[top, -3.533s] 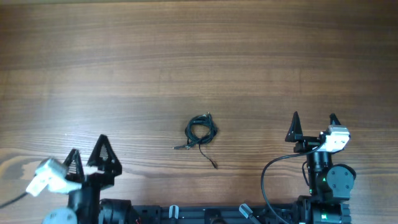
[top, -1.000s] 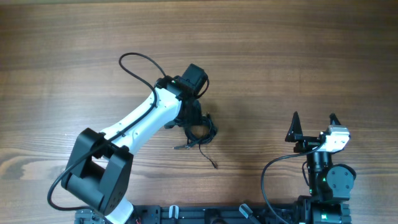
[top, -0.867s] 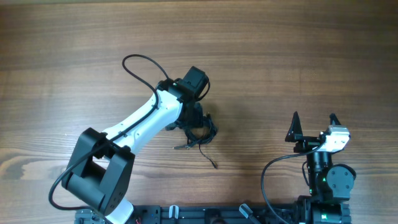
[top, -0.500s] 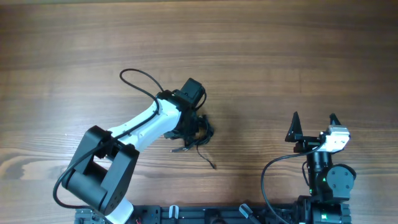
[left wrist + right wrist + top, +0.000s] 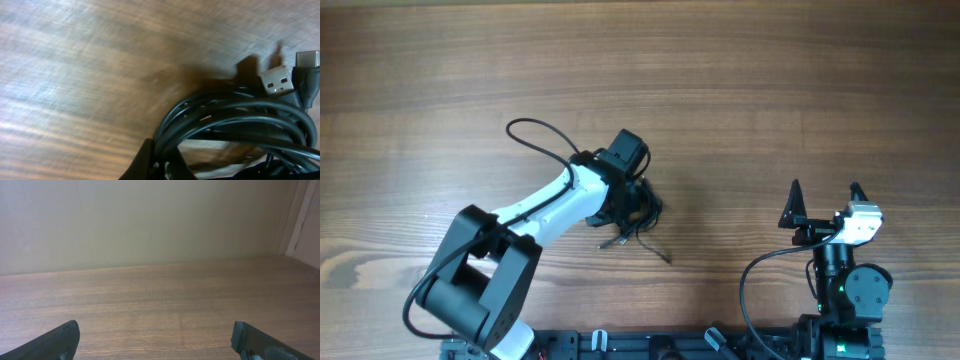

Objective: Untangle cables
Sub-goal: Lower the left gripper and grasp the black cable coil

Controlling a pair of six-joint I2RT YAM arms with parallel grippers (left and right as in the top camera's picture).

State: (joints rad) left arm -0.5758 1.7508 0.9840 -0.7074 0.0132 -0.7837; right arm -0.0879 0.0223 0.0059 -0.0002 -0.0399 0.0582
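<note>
The cables [image 5: 645,218] are a small coil of thin black wire near the table's middle, with a loose end [image 5: 661,256] trailing toward the front. My left gripper [image 5: 630,203] sits over the coil's left side and is shut on it. In the left wrist view, the cables [image 5: 235,117] loop out from between my dark fingertips [image 5: 145,162] at the bottom edge, pinched there by my left gripper [image 5: 159,169]. A silver USB plug [image 5: 274,81] and a second plug [image 5: 307,59] lie at the right. My right gripper [image 5: 825,192] stands open at the front right, far from the cables, with nothing in it.
The left arm's own thicker black cable [image 5: 535,132] arches above the wooden table [image 5: 770,90]. In the right wrist view my right gripper [image 5: 157,340] faces bare wooden table [image 5: 165,295] and a pale wall [image 5: 150,220].
My left gripper has moved right and down onto the coil and closed on it. The right arm has not moved.
</note>
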